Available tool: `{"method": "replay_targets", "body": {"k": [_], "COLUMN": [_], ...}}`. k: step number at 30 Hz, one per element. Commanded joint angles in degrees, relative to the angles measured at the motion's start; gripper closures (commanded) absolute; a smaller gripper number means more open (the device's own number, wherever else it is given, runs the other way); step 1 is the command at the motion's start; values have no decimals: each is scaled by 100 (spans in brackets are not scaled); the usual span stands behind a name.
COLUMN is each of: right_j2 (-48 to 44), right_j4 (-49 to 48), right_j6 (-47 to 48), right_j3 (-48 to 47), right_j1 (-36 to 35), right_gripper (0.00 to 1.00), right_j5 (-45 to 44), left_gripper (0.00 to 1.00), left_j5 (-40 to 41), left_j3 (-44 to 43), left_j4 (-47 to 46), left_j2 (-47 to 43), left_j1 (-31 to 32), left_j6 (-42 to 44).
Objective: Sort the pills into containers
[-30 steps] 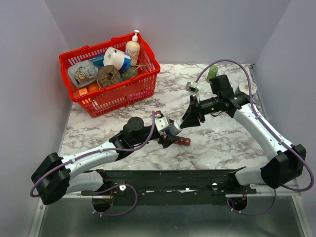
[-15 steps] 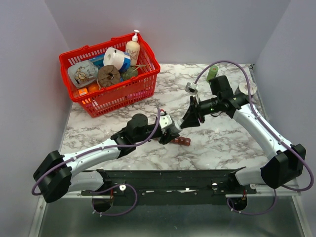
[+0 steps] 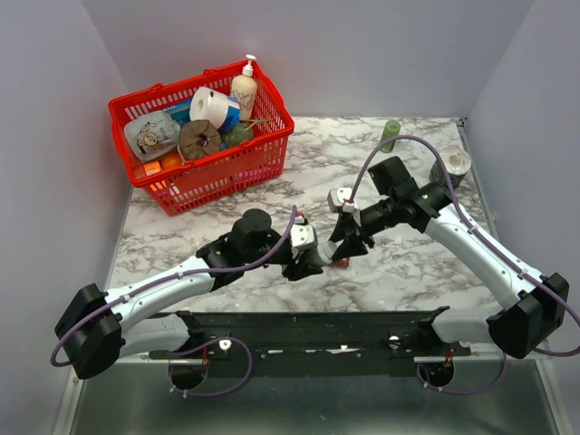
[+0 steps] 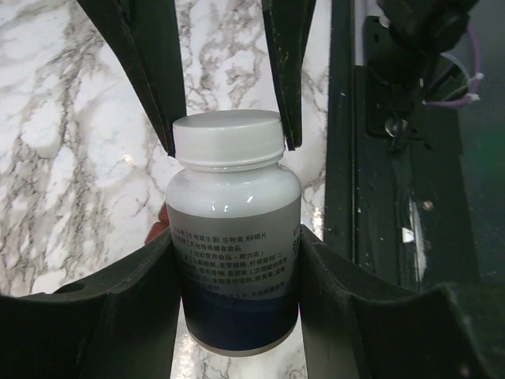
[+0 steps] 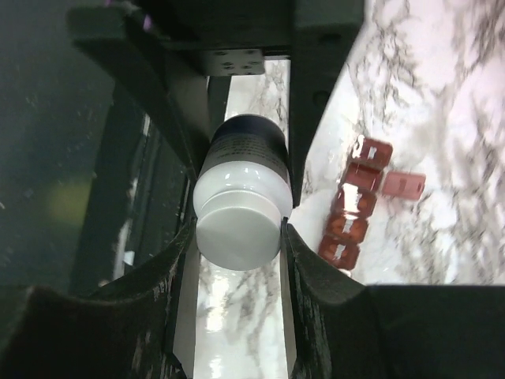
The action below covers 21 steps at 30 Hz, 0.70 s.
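Mid-table: left jaws, right jaws clamp pill bottle point(image 4: 233, 237); containers point(image 5: 351, 212) beside.

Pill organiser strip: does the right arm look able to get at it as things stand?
Probably not yet: the right gripper is clamped on the cap of the white pill bottle, the left gripper holding its body. The pill organiser strip lies uncovered beside, so only that grip blocks it.

White pill bottle point(image 4: 233, 237) label: rows of small Chinese print, too blurred to read reliably.
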State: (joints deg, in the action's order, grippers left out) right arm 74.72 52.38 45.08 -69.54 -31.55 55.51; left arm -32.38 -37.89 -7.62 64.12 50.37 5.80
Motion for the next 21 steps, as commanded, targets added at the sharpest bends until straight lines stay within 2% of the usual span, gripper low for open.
{"method": "replay_targets", "body": {"k": [1, 3, 4, 6, 7, 10, 13, 14, 17, 18, 19, 21], "right_j2": [-256, -151, -98, -2, -1, -132, -430, -493, -397, -292, -187, 174], "right_j4": [231, 185, 141, 176, 176, -43, -578, -780, -1326, -1510, -1503, -1363], "right_j6": [1724, 1382, 1198, 653, 477, -340, -1052, -1550, -1513, -1441, -1362, -1011], "right_j3": [125, 11, -42, -209, -244, -385, -219, -122, 571, 756, 905, 1161], "right_j1": [-70, -79, -79, -71, -79, -53, 236, 315, 316, 316, 316, 290], "right_gripper": [83, 77, 62, 44, 29, 17, 10, 9, 7, 9, 18, 33], "right_j5": [188, 311, 416, 540, 549, 121, -178, -433, -2039, -2418, -2813, -2809], "left_gripper": [100, 100, 100, 100, 100, 100, 100, 100, 100, 100, 100, 100], "left_j5": [-717, -603, -568, -401, -331, -15, 232, 302, 548, 610, 749, 917], "left_j3": [-87, -52, -26, 97, 150, 361, 502, 519, 528, 519, 511, 511], "left_j4": [577, 612, 577, 376, 305, 147, 260, 330, 770, 1110, 1235, 1533], "left_j2": [-277, -347, -382, -505, -549, -795, -1076, -1242, -1655, -1779, -1910, -2280], "left_j1": [-9, -10, -10, -10, -10, -10, -10, -18, -18, -27, -27, -36], "left_j6": [369, 351, 282, 167, 123, 44, 79, 105, 272, 368, 430, 483]}}
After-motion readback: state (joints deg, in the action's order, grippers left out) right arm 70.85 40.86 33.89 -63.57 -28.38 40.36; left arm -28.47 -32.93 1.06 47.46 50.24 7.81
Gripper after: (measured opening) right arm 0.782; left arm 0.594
